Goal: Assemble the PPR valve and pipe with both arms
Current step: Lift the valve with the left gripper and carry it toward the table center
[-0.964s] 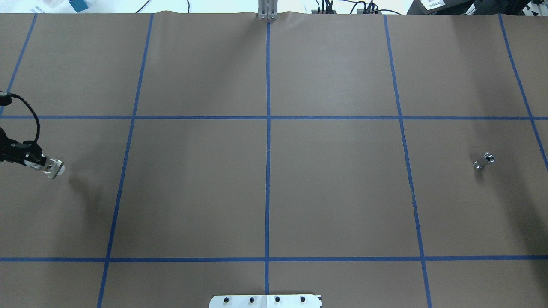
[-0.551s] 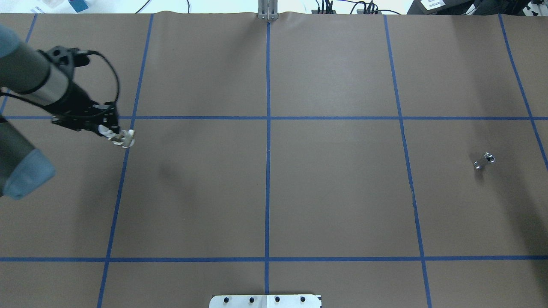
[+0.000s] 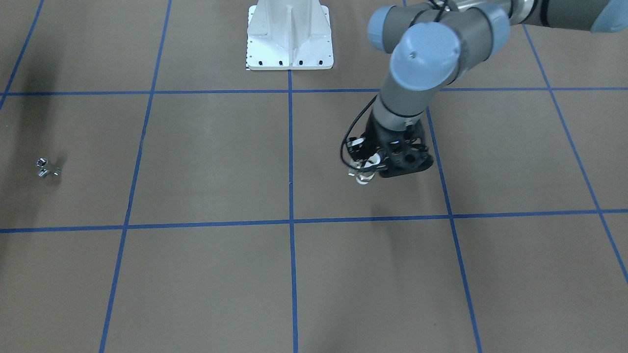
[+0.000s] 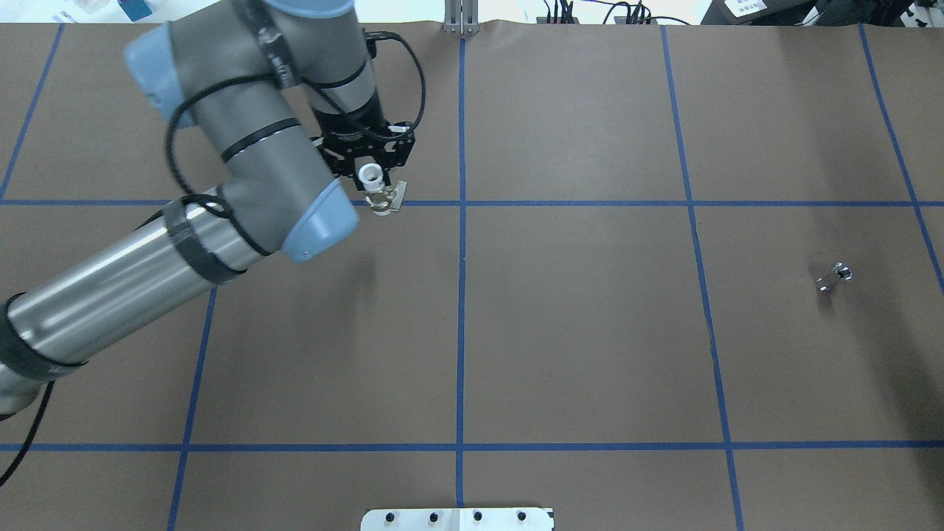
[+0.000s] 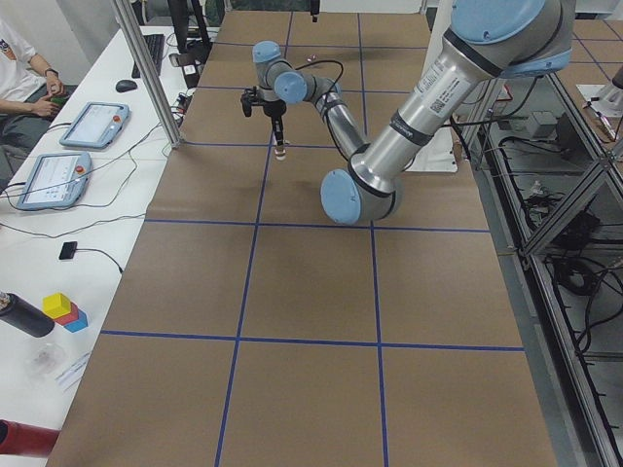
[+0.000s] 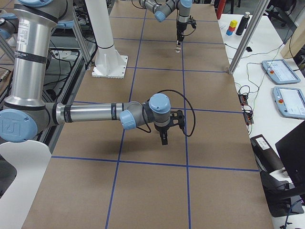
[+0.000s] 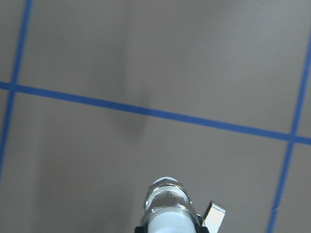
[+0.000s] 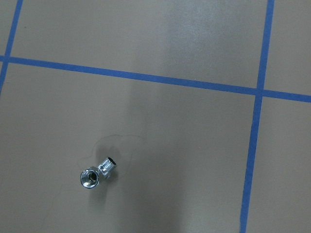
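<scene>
Brown blue-gridded table [image 4: 590, 332], left gripper [image 4: 372, 180] clenched on PPR valve [image 4: 382, 200] (pipe [image 4: 833, 276] well apart), right gripper [image 6: 164, 139]: grip impossible to tell

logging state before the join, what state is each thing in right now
PPR valve: clamped, held off the table
pipe: lying loose on the table, ungripped
left gripper: shut on the PPR valve
right gripper: above the table, open or shut cannot be told
</scene>
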You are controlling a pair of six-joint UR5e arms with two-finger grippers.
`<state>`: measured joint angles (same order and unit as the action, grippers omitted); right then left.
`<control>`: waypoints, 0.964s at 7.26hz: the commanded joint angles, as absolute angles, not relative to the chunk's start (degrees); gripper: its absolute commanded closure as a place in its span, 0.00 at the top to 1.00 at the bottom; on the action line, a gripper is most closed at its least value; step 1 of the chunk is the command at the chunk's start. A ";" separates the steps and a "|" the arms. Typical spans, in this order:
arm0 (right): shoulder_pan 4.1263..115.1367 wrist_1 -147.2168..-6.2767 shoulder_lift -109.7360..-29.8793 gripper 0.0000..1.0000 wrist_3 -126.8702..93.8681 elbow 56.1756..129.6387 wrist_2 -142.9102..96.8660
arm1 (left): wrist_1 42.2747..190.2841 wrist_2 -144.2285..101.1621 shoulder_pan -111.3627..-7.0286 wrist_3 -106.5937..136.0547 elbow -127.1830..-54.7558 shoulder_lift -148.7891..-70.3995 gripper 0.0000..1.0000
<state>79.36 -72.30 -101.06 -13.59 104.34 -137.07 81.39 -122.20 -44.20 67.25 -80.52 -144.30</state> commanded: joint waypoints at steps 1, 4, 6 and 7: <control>79.02 -72.25 -100.90 1.00 -13.62 104.41 -137.11 | 90.76 -122.08 -42.89 69.26 -65.08 -152.29 0.00; 78.93 -72.25 -100.90 1.00 -13.62 104.41 -137.11 | 91.14 -120.08 -40.44 69.87 -62.32 -153.90 0.00; 78.75 -72.25 -100.90 1.00 -13.62 104.33 -137.02 | 92.37 -119.18 -39.82 71.02 -62.23 -154.07 0.00; 78.66 -72.25 -100.90 1.00 -13.62 104.33 -137.02 | 92.46 -119.09 -39.47 71.02 -62.23 -154.16 0.00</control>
